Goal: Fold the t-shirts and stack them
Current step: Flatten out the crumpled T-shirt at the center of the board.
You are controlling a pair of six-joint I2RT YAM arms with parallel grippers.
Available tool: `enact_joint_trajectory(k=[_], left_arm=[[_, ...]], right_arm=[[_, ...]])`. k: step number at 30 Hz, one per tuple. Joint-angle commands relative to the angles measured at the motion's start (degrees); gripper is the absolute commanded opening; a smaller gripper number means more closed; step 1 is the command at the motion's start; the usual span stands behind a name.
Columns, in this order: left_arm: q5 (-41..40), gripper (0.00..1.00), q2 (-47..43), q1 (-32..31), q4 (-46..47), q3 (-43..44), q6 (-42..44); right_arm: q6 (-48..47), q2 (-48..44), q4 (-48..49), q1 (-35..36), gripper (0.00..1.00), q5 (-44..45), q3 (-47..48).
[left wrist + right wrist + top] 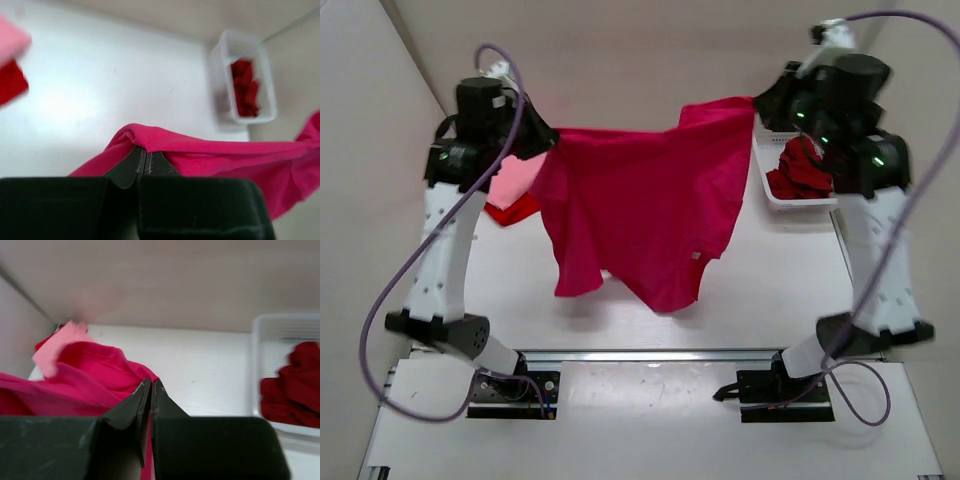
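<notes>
A magenta t-shirt (640, 195) hangs stretched in the air between my two arms, its lower part drooping toward the table. My left gripper (548, 138) is shut on its left edge; the wrist view shows the cloth (210, 150) folded over the closed fingertips (145, 152). My right gripper (760, 102) is shut on the shirt's right corner, with cloth (75, 375) pinched between the tips (151, 385). A light pink t-shirt (512, 182) lies folded on a bright red t-shirt (510, 212) at the left. A dark red t-shirt (802, 170) sits crumpled in the basket.
The white lattice basket (790, 203) stands at the table's right side, under my right arm. Walls close in the table at the back and on both sides. The arm bases and a rail run along the near edge.
</notes>
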Motion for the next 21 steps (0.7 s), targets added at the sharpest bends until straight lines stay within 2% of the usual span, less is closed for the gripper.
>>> enact_joint_trajectory(k=[1,2,6,7,9,12,17,21], left_arm=[[3.7,0.00,5.9,1.1,-0.8,-7.3,0.9],[4.7,0.00,8.5,2.4,-1.0,-7.1,0.5],[8.0,0.00,16.7,4.0,-0.8,1.8,-2.0],[8.2,0.00,17.4,4.4,-0.2,2.9,-2.1],[8.5,0.00,18.3,4.1,-0.2,5.4,-2.9],[8.3,0.00,17.4,3.8,-0.1,6.6,-2.9],[5.7,0.00,13.0,5.2,-2.1,7.7,-2.7],[2.3,0.01,10.2,4.8,-2.6,13.3,-3.3]], right_arm=[[3.5,8.6,3.4,-2.5,0.00,-12.3,1.2],[4.2,12.0,3.7,-3.5,0.00,-15.6,3.1],[8.5,28.5,0.8,-7.1,0.00,-21.8,23.9],[9.6,31.4,0.7,-8.1,0.00,-22.3,30.0],[11.9,32.6,2.4,-9.9,0.00,-26.7,33.3],[11.8,27.2,5.2,-11.6,0.00,-27.0,29.0],[8.4,17.0,1.8,-12.2,0.00,-24.6,27.3],[7.9,11.3,1.5,-11.6,0.00,-24.6,25.5]])
